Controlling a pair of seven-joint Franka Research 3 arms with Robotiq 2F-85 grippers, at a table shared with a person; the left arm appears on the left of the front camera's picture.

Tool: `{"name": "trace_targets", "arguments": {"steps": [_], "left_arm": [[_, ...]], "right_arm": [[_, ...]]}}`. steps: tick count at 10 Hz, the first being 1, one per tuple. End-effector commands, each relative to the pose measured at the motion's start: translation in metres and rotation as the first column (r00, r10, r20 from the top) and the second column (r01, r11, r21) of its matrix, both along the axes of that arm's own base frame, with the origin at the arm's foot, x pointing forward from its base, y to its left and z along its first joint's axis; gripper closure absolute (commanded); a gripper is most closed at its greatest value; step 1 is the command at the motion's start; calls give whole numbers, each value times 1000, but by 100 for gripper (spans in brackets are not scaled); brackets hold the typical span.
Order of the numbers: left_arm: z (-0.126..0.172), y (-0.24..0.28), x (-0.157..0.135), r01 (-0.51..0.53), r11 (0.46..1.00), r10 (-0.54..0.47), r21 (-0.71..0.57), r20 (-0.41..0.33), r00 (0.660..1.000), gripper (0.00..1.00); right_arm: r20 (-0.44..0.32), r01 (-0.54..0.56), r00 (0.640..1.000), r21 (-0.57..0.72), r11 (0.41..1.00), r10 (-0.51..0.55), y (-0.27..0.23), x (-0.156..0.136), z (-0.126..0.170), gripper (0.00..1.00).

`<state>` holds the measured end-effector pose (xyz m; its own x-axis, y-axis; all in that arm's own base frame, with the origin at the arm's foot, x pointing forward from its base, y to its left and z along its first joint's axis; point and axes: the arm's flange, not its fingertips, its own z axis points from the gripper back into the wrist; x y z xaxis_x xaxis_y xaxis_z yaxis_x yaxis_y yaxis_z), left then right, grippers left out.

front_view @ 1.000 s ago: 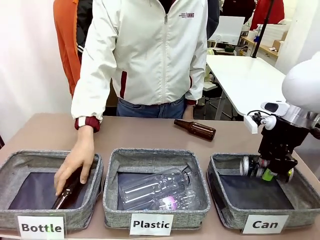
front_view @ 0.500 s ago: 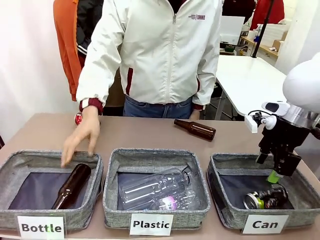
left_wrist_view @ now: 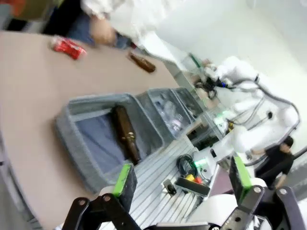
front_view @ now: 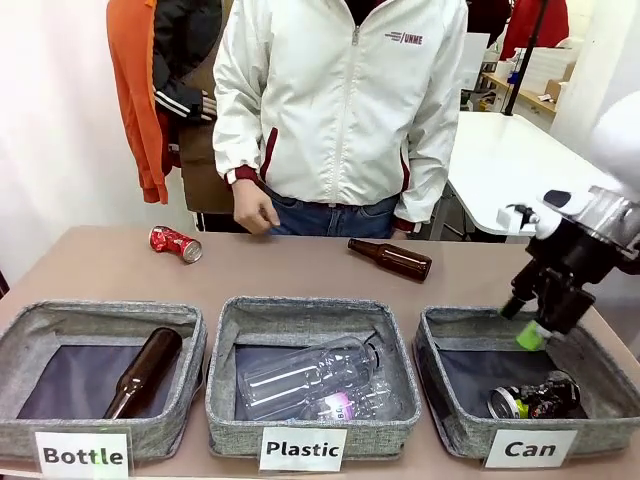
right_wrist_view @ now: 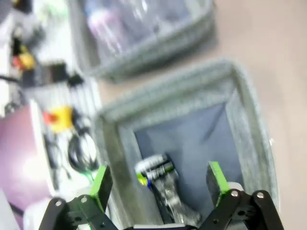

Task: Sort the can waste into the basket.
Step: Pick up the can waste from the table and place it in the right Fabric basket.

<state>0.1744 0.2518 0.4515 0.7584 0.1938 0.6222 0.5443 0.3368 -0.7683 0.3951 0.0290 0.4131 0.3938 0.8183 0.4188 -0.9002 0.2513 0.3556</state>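
Writing: white cards on the basket fronts read "Bottle" (front_view: 83, 456), "Plastic" (front_view: 303, 449) and "Can" (front_view: 530, 449); the small red print on the person's white jacket reads about "/UNME".
Right end effector (front_view: 520, 322): fingers spread wide, holding nothing, touching nothing, hanging over the far rim of the Can basket (front_view: 432, 372) at the lower right of the frame.
Left end effector (left_wrist_view: 182, 177): fingers spread wide, nothing between them.
Cans: two. The dark can (front_view: 530, 398) lies on its side on the Can basket's floor, near the front wall. The red crushed can (front_view: 176, 243) lies on the surface (front_view: 300, 270) at upper left, outside every basket.
Baskets: three, in a row along the bottom of the frame.
Brown bottles: two, one in the Bottle basket (front_view: 100, 313), one (front_view: 392, 258) on the surface behind the Plastic basket (front_view: 300, 303).
Clear plastic bottles (front_view: 310, 378): piled in the Plastic basket, count unclear.
Person's hand (front_view: 255, 212): at the far edge, apart from the red can.
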Motion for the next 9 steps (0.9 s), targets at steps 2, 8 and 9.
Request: {"name": "trace_targets", "arguments": {"steps": [2, 8, 9], "left_arm": [[-21, -88, 12, 152, 986, -153, 71, 12, 988, 0], [-18, -70, 12, 140, 990, -139, 21, -4, 990, 0], [-18, -70, 12, 140, 990, -139, 21, -4, 990, 0]], "right_arm": [[-196, 261, 961, 408, 875, -196, -11, 27, 15, 0], [-627, 632, 709, 361, 686, -323, 1, 54, -33, 0], [-598, 574, 756, 411, 708, -265, 1, 53, -33, 0]]}}
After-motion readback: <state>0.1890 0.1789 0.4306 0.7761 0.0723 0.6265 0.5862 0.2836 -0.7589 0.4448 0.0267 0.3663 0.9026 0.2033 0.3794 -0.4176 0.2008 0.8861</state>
